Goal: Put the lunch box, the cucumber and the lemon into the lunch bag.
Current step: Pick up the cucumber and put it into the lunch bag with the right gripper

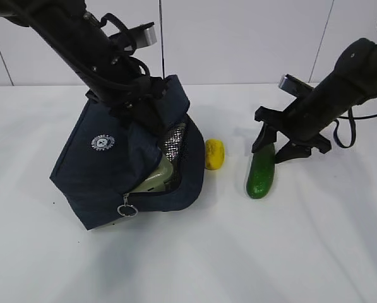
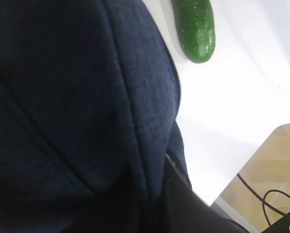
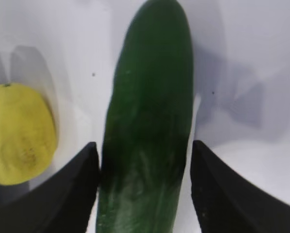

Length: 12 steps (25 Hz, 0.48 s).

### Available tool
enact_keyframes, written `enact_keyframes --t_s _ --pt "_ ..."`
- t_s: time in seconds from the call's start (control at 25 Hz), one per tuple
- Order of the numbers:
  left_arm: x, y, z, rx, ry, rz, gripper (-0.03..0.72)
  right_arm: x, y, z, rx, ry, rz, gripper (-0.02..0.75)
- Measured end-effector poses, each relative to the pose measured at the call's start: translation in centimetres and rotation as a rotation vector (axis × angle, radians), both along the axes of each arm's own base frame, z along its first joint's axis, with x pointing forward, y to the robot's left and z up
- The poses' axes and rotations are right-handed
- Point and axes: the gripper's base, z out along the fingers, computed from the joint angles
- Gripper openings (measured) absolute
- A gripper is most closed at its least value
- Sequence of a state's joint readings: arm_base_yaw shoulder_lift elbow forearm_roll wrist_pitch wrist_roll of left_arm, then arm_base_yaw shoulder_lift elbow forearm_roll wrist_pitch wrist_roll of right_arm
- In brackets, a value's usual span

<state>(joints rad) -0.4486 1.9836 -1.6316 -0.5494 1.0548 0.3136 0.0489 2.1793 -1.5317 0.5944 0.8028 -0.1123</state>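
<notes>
The cucumber (image 3: 147,121) fills the right wrist frame's centre, lying on the table (image 1: 302,252) between the right gripper's (image 1: 281,144) spread fingers (image 3: 67,194), ungripped. The lemon (image 3: 18,133) sits at left. The left gripper's state is hidden by the lunch bag (image 1: 106,164).

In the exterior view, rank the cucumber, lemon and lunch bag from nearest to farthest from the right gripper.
1. Cucumber: its far end lies between the right gripper's fingers.
2. Lemon: on the table to the cucumber's left.
3. Lunch bag: farthest left, under the left arm.
</notes>
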Motion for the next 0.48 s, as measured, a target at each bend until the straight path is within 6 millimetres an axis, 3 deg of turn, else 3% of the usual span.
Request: enact_keyframes --t_s 0.2,0.48 --pt "0.0 0.0 0.0 0.000 -0.001 -0.001 0.008 0.7 0.2 -1.7 0.004 0.029 -0.010 0.430" --pt "0.0 0.0 0.0 0.000 -0.002 -0.003 0.008 1.6 0.4 -1.1 0.018 0.024 0.018 0.315"
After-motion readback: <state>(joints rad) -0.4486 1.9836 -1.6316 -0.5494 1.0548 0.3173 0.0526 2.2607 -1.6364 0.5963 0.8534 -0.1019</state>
